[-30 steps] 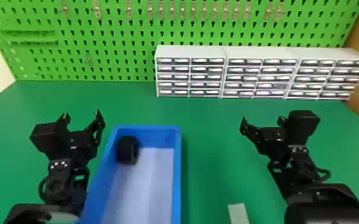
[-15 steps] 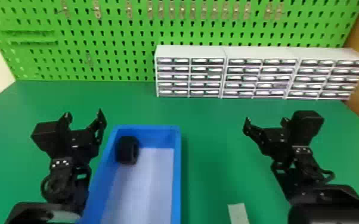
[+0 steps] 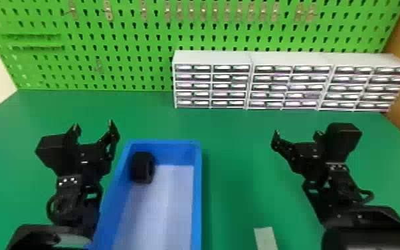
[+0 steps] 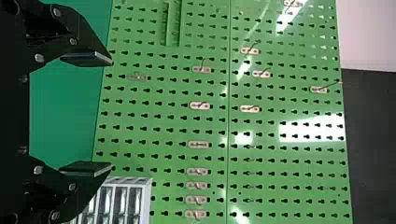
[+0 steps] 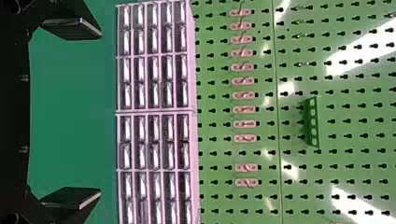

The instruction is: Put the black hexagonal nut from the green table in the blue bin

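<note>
In the head view the black hexagonal nut [image 3: 143, 167] lies inside the blue bin [image 3: 196, 199], in its far left corner against the walls. Just left of the bin, my left gripper [image 3: 93, 128] stands open, holding nothing. Its two fingers are also wide apart in the left wrist view, where the left gripper [image 4: 109, 113] has only air between them. Well to the right of the bin, my right gripper [image 3: 297, 135] is open and bare too. The right wrist view has the right gripper [image 5: 100, 114] with its fingers spread.
White drawer cabinets [image 3: 250, 81] stand at the back of the green table [image 3: 236, 139], before a green pegboard [image 3: 136, 60] with hooks. A pale flat piece [image 3: 265, 237] lies near the front edge, right of the bin.
The right arm has shifted slightly to the right. My left arm has barely moved, and the nut has kept its place in the bin.
</note>
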